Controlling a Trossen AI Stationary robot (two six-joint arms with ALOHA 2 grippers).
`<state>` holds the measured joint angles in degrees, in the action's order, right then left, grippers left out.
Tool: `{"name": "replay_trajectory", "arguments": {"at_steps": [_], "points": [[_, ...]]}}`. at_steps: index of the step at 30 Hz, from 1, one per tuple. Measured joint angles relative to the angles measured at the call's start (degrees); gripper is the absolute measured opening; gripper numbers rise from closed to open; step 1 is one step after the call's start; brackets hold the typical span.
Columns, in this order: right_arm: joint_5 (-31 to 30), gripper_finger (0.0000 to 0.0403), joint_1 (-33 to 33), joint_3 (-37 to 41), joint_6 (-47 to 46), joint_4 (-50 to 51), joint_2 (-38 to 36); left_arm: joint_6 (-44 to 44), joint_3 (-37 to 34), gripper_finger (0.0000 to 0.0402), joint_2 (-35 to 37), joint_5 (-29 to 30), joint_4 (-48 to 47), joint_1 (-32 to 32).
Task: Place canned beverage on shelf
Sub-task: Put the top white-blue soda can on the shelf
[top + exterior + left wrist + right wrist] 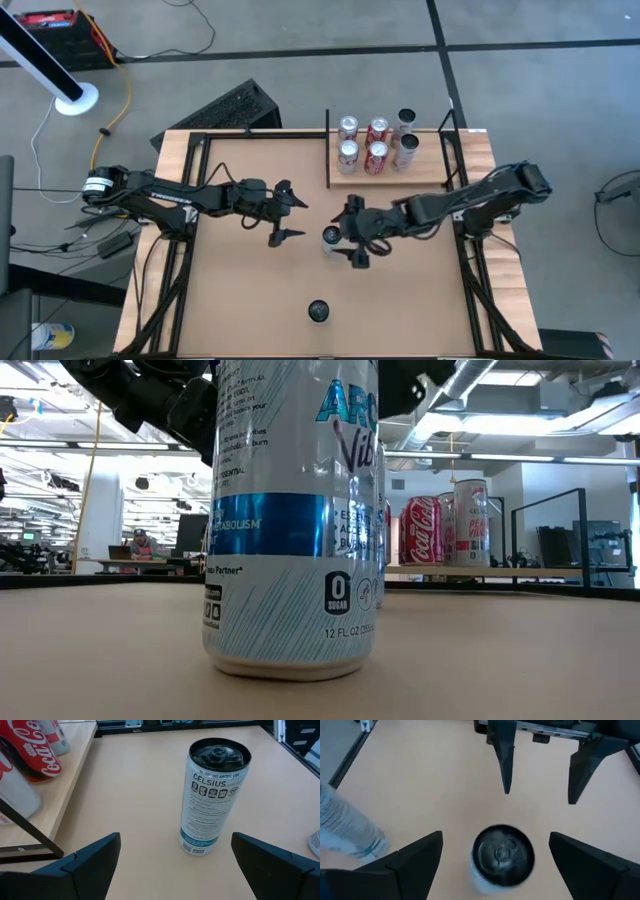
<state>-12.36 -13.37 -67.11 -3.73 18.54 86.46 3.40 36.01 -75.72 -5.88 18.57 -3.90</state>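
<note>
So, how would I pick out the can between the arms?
On the tan tabletop, near the light-wood shelf of cans, the left end effector and right end effector face each other, open. The tall white, black-topped can stands between them, unlike the lone can near the front edge.

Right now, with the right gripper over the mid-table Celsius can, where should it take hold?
Grip the Celsius can by its round side wall just below the rim, coming down from above. It stands upright and the open right gripper straddles it. The open left gripper faces it opposite, so a sideways approach looks crowded.
</note>
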Motion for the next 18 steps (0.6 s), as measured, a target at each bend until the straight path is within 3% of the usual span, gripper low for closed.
{"name": "replay_trajectory", "arguments": {"at_steps": [8, 18], "points": [[-0.59, 0.0388, 0.55, 0.0, -0.32, -2.38, 5.6, 0.79, 0.0, 0.0366, 0.0, -0.39, 0.19, 0.0], [-1.09, 0.0379, 1.21, 0.0, 0.29, -0.52, 5.57, 1.55, 0.0, 0.0366, 0.0, -0.39, 0.16, 0.0]]}}
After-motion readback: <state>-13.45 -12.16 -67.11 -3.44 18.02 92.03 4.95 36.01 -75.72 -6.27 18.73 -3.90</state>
